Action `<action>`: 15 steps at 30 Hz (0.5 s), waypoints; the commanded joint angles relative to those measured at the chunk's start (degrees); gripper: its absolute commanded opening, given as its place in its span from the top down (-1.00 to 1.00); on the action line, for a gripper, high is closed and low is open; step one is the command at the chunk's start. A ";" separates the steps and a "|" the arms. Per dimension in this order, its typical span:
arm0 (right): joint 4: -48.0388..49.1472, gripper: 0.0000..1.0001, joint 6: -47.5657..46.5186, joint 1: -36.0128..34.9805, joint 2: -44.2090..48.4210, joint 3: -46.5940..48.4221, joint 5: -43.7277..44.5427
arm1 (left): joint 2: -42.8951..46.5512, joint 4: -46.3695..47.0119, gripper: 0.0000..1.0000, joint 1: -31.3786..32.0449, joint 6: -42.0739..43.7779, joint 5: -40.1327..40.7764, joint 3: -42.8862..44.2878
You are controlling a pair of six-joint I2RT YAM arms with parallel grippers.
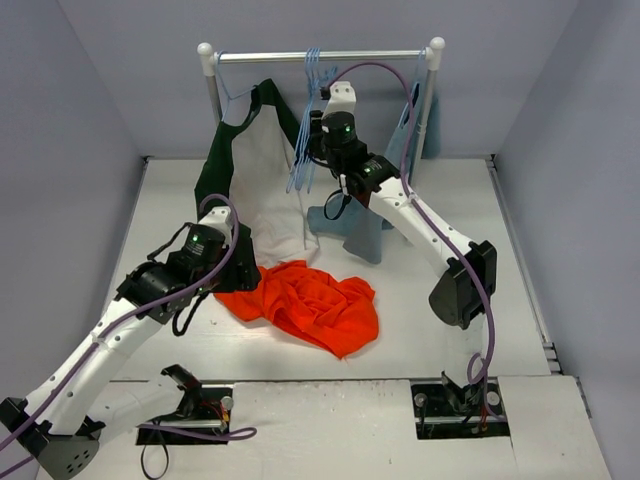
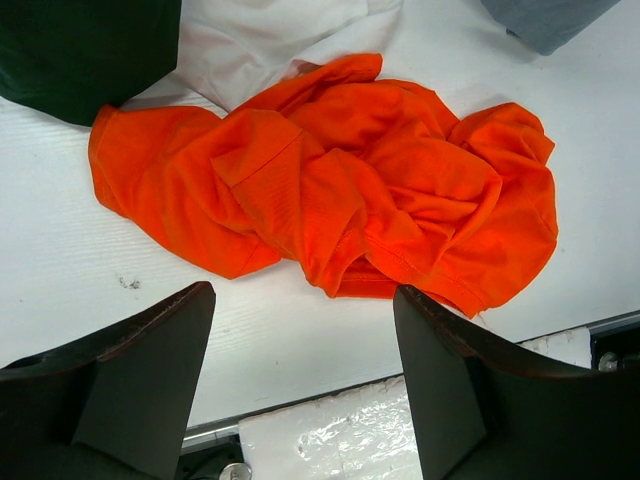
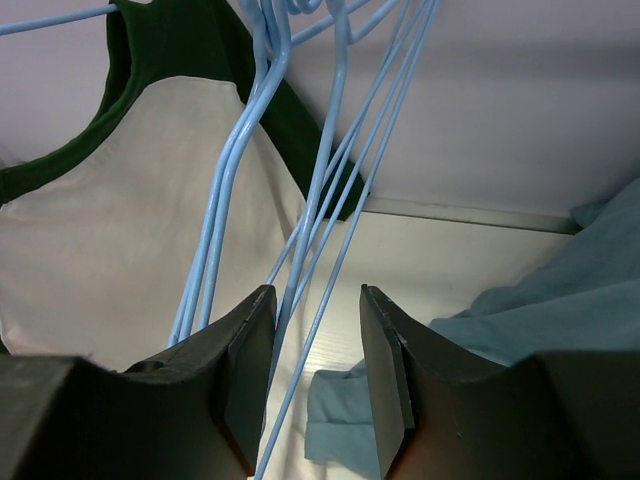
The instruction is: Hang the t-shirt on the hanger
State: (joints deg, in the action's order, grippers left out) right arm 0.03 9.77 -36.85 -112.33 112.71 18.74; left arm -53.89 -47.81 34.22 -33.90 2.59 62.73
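Right gripper (image 3: 316,300) stood narrowly parted around a hanger (image 3: 325,150) wire, perhaps not touching; left gripper (image 2: 302,295) gaped wide over the shirt (image 2: 340,180).

Bright, even, diffuse light from above; soft faint shadows on white table (image 1: 400,340). T-shirt (image 2: 340,190) sharp, saturated. Right gripper fingers (image 3: 235,380) dark, soft-focus. Specular glare on crinkled film (image 2: 330,440) at frame bottom.
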 commanded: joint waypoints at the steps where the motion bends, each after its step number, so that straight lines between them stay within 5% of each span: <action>1: 5.07 0.28 0.33 0.46 1.51 1.98 -1.43 | 0.37 1.23 -0.35 -0.03 -0.46 0.75 0.63; 15: 4.97 0.60 -1.21 1.14 5.10 -2.91 3.68 | 0.88 1.23 -0.35 -0.03 -0.54 0.47 0.22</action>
State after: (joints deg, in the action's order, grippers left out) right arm 0.70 9.26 -36.61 -112.08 111.11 19.08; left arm -53.83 -47.79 34.22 -33.89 2.61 62.08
